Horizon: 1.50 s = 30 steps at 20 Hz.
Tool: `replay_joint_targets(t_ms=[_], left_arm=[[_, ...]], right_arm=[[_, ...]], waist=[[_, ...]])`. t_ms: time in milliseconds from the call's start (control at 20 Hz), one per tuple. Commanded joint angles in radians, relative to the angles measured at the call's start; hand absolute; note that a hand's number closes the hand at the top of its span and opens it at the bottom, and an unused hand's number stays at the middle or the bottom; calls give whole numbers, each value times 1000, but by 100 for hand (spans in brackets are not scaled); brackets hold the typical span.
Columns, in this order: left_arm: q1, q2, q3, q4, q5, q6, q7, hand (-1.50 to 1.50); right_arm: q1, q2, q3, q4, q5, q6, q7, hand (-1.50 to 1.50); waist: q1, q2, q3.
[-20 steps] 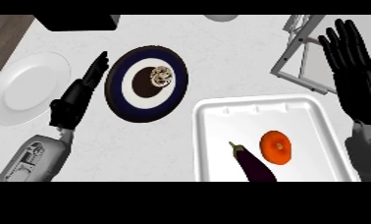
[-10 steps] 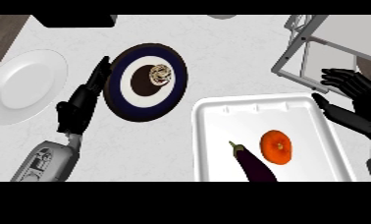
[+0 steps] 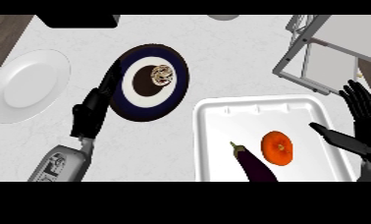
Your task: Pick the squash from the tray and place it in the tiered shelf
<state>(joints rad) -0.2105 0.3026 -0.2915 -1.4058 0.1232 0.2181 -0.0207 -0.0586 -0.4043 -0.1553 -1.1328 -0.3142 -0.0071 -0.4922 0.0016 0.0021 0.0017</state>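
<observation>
Nowhere any legible writing or brand mark; only indistinct dark markings on the casing of the left forearm (image 3: 59, 163) at the lower left.

Lying on the white tray (image 3: 217, 139), right of its middle: the squash (image 3: 278, 147), orange and roundish, slightly taller than wide, with its long axis running roughly up and down the view and a darker dimple near its centre. Which end is the stem end cannot be told. Just to its left, apart from it, a dark purple eggplant (image 3: 253, 165), lying diagonally with the green stem end toward the upper left and the body running to the lower right, cut off by the frame's lower edge.

Over the tray's right rim: right hand (image 3: 355, 120), fingers straight and spread, thumb stretched toward the squash but not touching it; holding nothing.

Left of the tray, a dark blue plate (image 3: 148, 81) with a white ring and dark centre, carrying a small speckled pastry (image 3: 162, 74). Beside that plate's left rim: left hand (image 3: 94, 110), fingers straight and together. Further left, a plain white plate (image 3: 33, 84). At the upper right, the grey tiered shelf (image 3: 316, 51).
</observation>
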Motion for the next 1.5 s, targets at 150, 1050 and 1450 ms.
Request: replay_joint_targets(t_ms=[150,1050,1450], left_arm=[[18,-13,4,-7,-9,-6,2,0],[38,-12,42,-5,-46,-19,4,0],[72,-60,44,-99,-82,-46,53,0]], right_arm=[[47,-199,97,-141,82,192,124,-150],[86,-503,281,-763,347,287,792,-150],[101,-335,326,-938,453,306,1011,-150]], waist=[[-10,-6,-4],[-11,-5,-4],[-1,-3,-2]])
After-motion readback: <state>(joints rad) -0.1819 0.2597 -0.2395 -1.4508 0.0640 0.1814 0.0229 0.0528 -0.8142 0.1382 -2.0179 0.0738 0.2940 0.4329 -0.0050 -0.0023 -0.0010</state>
